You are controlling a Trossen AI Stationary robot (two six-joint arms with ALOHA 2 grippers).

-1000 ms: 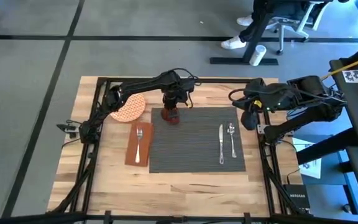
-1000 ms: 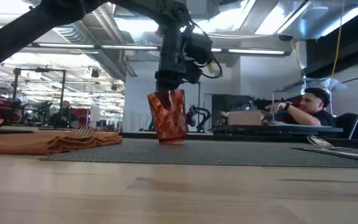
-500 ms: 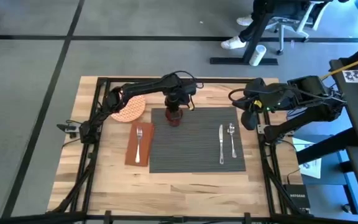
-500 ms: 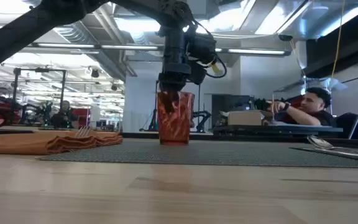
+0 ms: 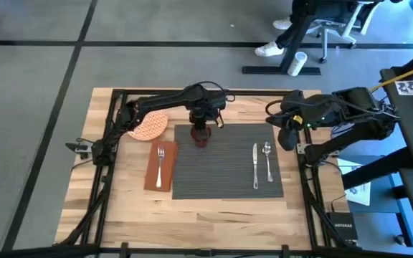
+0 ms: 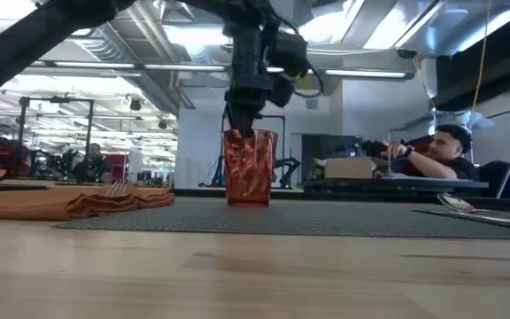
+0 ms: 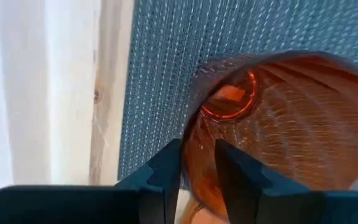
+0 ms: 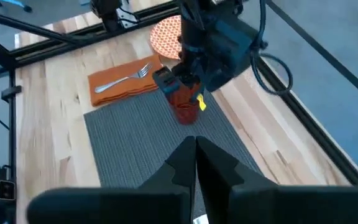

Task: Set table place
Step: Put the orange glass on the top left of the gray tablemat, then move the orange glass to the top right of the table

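The small orange cup [image 5: 201, 137] stands upright on its base near the far left corner of the dark ribbed placemat [image 5: 224, 175]. My left gripper [image 7: 197, 169] is just above it, slightly open. One finger [image 7: 232, 171] is inside the cup's mouth and the other [image 7: 169, 171] is outside its wall [image 7: 194, 149]. The patterned plate [image 5: 148, 125] lies on the wood left of the mat. The fork [image 5: 160, 163] rests on the brown napkin [image 5: 153, 172]. The knife [image 5: 255, 166] and spoon [image 5: 267, 161] lie on the mat's right part. My right gripper [image 5: 287, 136] waits shut off the mat's far right corner. My left gripper comes down from above, its fingers astride the cup's rim [image 6: 240, 133] on the side toward the table's left. The cup stands on the placemat on its own. Whether either finger touches the wall, I cannot tell.
Black rails [image 5: 113, 143] run along the table's edges. Bare wood [image 5: 192, 211] stretches in front of the mat. A person [image 6: 432, 151] sits beyond the table's far side.
My left gripper has carried the cup a little toward the table's right edge and lowered it. The cup was tilted with its base raised; now it stands upright on the placemat. Since then the gripper has risen slightly while the cup stayed put.
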